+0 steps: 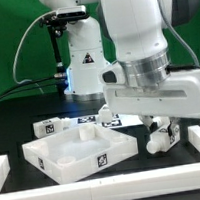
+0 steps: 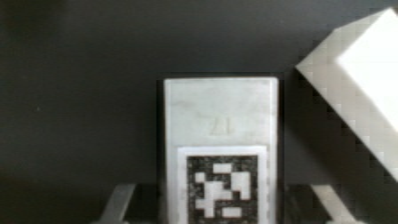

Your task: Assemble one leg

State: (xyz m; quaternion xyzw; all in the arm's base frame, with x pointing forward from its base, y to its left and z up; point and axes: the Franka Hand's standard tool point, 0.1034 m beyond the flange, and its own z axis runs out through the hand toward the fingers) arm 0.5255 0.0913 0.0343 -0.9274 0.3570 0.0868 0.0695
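Observation:
A leg [image 2: 222, 120], a short white post with a black-and-white tag on it, lies on the black table just right of the large white tray-like part [image 1: 69, 152] in the exterior view. My gripper [image 1: 160, 131] is lowered over this leg [image 1: 156, 140]. In the wrist view the gripper [image 2: 221, 203] straddles the leg, with a finger [image 2: 125, 200] on each side and the dark pad of each finger against the leg. The jaws are closed on the leg. A corner of the tray-like part [image 2: 356, 80] shows beside the leg.
A second leg [image 1: 46, 126] lies behind the tray-like part on the exterior view's left. Tagged white pieces [image 1: 100, 116] lie further back by the robot base. A white rail [image 1: 109, 196] borders the table at the front and at both sides.

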